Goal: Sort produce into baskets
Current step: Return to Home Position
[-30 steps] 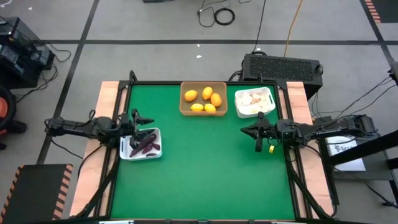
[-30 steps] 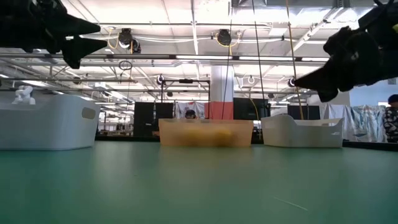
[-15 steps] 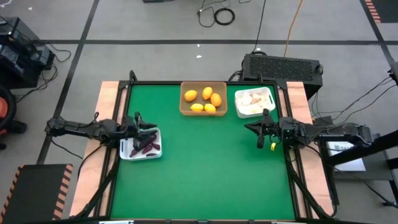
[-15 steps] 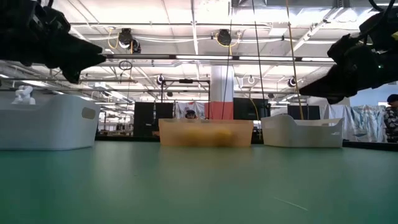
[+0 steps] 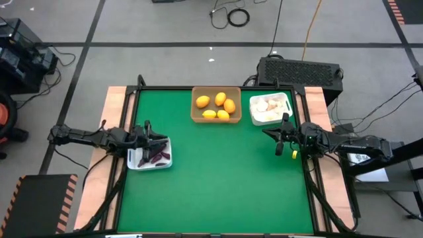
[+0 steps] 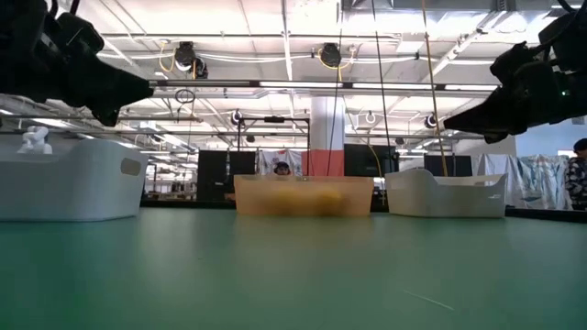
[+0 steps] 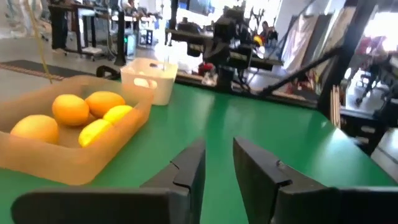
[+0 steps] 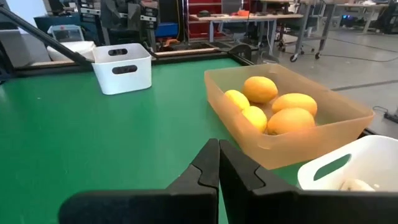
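Produce lies sorted: firm citrus [image 5: 220, 99] in the tan basket [image 5: 194, 114], light papery garlic [image 5: 268, 109] in the right white basket [image 5: 290, 106] beside my closed, empty right end effector [image 8: 217, 155], purple pieces [image 5: 157, 154] in the left white basket [image 5: 134, 159] by my narrowly parted left end effector [image 7: 219, 152], each best pinched mid-body, I judge.

No text, brand, number or sign is legible to us in any view. A white sheet [image 5: 370, 170] off the table's right edge, partly under the right arm, carries dark print too small for us to read. Orange-and-black hazard stripes mark a floor panel [image 5: 66, 201] by the table's left near corner.
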### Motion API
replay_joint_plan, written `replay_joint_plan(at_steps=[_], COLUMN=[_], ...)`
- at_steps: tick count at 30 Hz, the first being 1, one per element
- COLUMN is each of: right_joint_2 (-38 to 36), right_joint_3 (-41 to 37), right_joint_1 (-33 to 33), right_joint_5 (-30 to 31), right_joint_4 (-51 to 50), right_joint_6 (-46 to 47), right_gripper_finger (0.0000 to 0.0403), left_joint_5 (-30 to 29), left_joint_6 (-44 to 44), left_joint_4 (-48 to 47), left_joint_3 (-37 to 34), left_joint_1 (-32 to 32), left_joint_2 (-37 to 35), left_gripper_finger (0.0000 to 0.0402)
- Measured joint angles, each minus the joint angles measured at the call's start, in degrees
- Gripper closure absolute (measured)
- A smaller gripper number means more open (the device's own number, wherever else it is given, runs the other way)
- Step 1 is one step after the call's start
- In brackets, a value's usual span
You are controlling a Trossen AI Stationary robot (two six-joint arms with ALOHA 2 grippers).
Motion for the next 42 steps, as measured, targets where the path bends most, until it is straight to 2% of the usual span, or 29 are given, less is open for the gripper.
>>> replay_joint_plan(at_steps=[12, 42], right_joint_2=[0.05, 0.08], right_joint_3=[0.0, 0.0], right_joint_1=[0.04, 0.04], right_joint_5=[0.22, 0.28], right_joint_4=[-0.02, 0.0], right_joint_6=[0.59, 0.56], right_gripper_finger=[0.0402, 0.0403], left_joint_5=[0.22, -0.07], left_joint_6=[-0.13, -0.09], left_joint_4=[-1.0, -1.31], left_joint_3=[-0.04, -0.11], left_joint_1=[0.0, 0.0], left_joint_2=[0.04, 0.04], left_gripper_finger=[0.0386, 0.0388])
